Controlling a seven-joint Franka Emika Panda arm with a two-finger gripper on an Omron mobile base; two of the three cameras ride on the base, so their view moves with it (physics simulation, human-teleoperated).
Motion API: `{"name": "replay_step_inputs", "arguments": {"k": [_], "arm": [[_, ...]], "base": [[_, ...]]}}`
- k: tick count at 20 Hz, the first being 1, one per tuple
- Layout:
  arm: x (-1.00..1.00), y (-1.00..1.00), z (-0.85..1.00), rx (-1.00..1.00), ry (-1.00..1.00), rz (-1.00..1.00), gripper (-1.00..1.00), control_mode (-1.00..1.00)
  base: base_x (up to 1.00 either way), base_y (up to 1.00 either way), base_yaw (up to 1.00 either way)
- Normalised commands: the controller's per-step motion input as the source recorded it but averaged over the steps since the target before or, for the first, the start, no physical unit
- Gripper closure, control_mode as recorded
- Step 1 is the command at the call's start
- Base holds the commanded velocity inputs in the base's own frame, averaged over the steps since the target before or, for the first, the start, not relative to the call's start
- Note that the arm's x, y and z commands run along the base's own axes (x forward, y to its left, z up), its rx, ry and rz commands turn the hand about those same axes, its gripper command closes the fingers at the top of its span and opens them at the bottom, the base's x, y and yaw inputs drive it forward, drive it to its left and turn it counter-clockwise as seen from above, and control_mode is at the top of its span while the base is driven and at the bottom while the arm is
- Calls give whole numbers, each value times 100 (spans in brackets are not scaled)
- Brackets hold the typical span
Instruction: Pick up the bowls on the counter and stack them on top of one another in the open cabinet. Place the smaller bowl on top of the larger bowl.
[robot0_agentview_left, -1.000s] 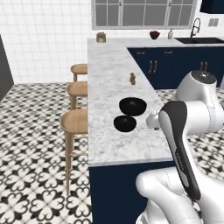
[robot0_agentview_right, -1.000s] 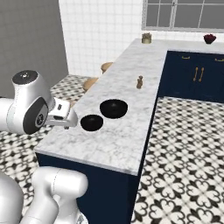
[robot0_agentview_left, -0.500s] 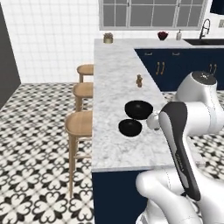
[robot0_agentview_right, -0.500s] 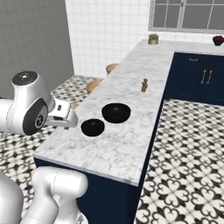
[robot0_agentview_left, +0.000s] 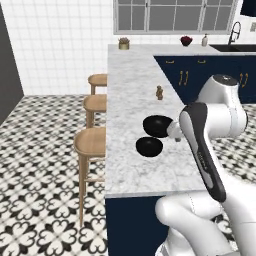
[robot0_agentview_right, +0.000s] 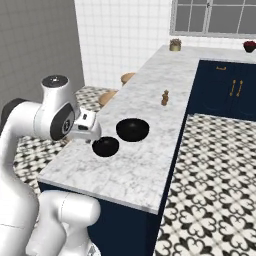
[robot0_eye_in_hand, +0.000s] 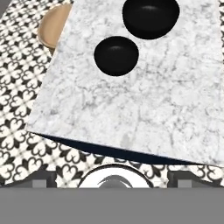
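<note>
Two glossy black bowls sit side by side on the marble counter (robot0_agentview_left: 130, 100). The larger bowl (robot0_agentview_left: 156, 125) (robot0_agentview_right: 132, 129) (robot0_eye_in_hand: 151, 17) lies farther along. The smaller bowl (robot0_agentview_left: 149, 146) (robot0_agentview_right: 105, 146) (robot0_eye_in_hand: 116, 55) lies nearer the counter's end. My gripper (robot0_agentview_right: 92, 131) (robot0_eye_in_hand: 112, 179) hovers above and just short of the smaller bowl, near the counter's end, looking down at both. It is open, its dark tips far apart with nothing between them. In the left base view my own forearm covers most of the hand (robot0_agentview_left: 175, 131). The open cabinet is out of view.
Three wooden stools (robot0_agentview_left: 92, 142) line the counter's left side. A small brown shaker (robot0_agentview_left: 159, 92) (robot0_agentview_right: 165, 97) stands beyond the bowls, and a potted plant (robot0_agentview_left: 123, 43) at the far end. Navy base cabinets (robot0_agentview_right: 225, 90) and a sink counter lie across the patterned-floor aisle.
The whole picture has shifted, so the base and its cameras have moved along the counter. The bowls keep their places on the marble. The arm has reached further forward over the counter, jaws still wide.
</note>
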Motion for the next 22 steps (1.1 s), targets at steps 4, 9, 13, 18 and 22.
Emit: {"name": "replay_step_inputs", "arguments": {"k": [4, 9, 13, 18, 22], "arm": [[100, -57, -12, 4, 24, -11, -100, -100], [89, -10, -24, 0, 18, -31, -100, -100], [16, 0, -68, 15, 7, -23, -100, -100], [34, 2, -72, 6, 21, -12, -100, -100], [39, 4, -54, -4, 16, -7, -100, -100]], "base": [[0, 0, 0], [0, 0, 0], [0, 0, 0], [0, 0, 0], [0, 0, 0]]}}
